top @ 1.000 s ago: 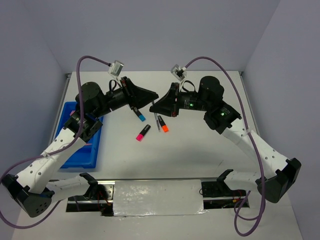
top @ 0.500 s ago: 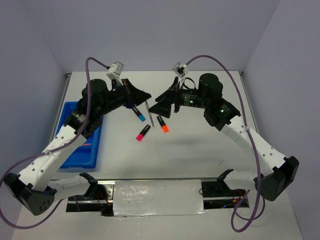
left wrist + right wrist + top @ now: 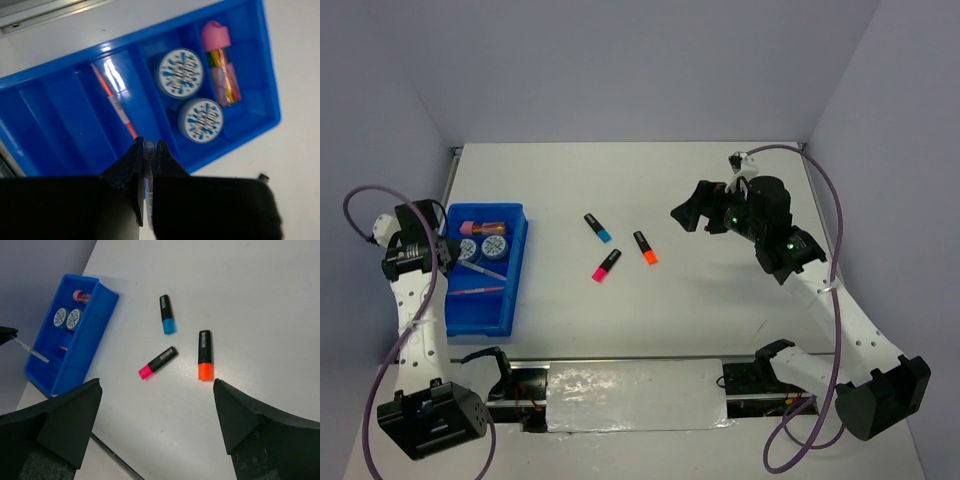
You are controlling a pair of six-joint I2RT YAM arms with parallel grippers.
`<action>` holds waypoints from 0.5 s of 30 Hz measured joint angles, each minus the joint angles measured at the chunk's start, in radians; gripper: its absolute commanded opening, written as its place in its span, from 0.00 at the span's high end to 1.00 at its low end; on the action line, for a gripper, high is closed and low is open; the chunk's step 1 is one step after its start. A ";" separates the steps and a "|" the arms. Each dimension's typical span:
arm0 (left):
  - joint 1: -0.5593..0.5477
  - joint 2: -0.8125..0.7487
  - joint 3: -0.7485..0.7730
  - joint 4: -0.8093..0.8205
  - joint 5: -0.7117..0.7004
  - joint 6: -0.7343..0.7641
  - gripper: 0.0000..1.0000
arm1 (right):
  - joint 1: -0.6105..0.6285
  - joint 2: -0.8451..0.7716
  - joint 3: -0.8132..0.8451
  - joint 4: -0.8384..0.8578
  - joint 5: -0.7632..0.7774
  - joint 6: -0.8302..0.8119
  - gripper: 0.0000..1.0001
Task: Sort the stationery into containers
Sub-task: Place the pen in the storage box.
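My left gripper [image 3: 148,146] is shut on a thin clear pen [image 3: 148,190] and hangs over the left side of the blue tray [image 3: 55,110]. In the top view the left gripper [image 3: 442,254] is at the tray's [image 3: 480,318] left side, with the pen [image 3: 480,268] slanting over it. Two patterned rolls [image 3: 180,72], a pink cylinder [image 3: 220,65] and a red pen [image 3: 115,102] lie in the tray's compartments. Blue [image 3: 597,227], pink [image 3: 606,265] and orange [image 3: 645,247] highlighters lie on the table. My right gripper [image 3: 688,212] hovers open and holds nothing, right of them.
The right wrist view looks down on the three highlighters [image 3: 158,361] and the tray [image 3: 87,347] beyond them. A metal rail [image 3: 635,392] runs along the table's near edge between the arm bases. Grey walls close in the table's back and sides.
The grippers met over the middle of the table, and the pen passed from right to left. The left arm swung out to the tray with it. The right arm opened and drew back.
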 measured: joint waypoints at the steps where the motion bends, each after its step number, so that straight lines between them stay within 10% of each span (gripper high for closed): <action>1: 0.028 -0.011 -0.026 0.003 -0.005 -0.014 1.00 | 0.000 -0.010 -0.022 0.007 -0.008 0.010 0.00; 15: 0.085 0.036 -0.181 0.207 -0.047 -0.074 0.84 | 0.000 -0.003 -0.060 0.016 -0.134 0.057 0.00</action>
